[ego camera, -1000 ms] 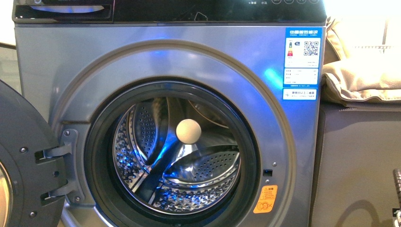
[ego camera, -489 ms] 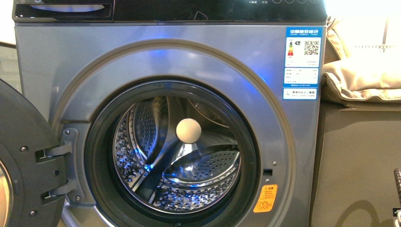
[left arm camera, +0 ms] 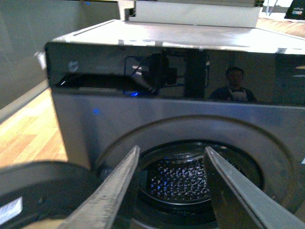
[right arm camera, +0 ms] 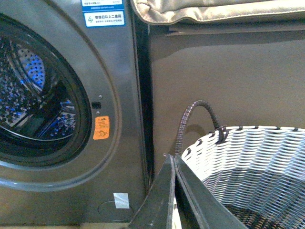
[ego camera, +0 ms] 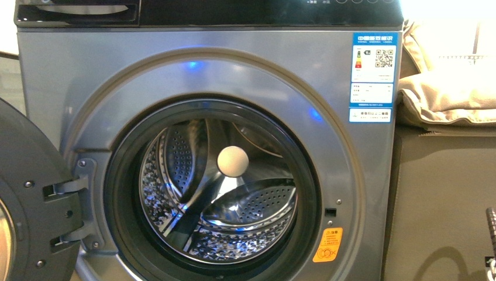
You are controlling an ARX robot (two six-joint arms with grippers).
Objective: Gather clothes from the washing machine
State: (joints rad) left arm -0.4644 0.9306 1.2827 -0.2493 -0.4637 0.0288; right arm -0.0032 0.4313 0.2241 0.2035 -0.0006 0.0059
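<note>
Washing machine (ego camera: 205,76): standing with its porthole door (ego camera: 29,199) swung wide to the left of the opening.
Drum (ego camera: 216,187): showing bare perforated steel around a pale round hub (ego camera: 233,161); no navy clothes are showing in any view.
Left pincer (left arm camera: 171,191): hovering in front of the washing machine, fingers spread apart, gripping nothing.
Right pincer (right arm camera: 174,164): hanging to the right of the washing machine, tips pressed together with nothing between them.
Basket (right arm camera: 257,162): sitting right of the washing machine, white-and-grey weave, just behind the right pincer.
Cushions (ego camera: 450,82): lying above a dark panel, right of the washing machine.
</note>
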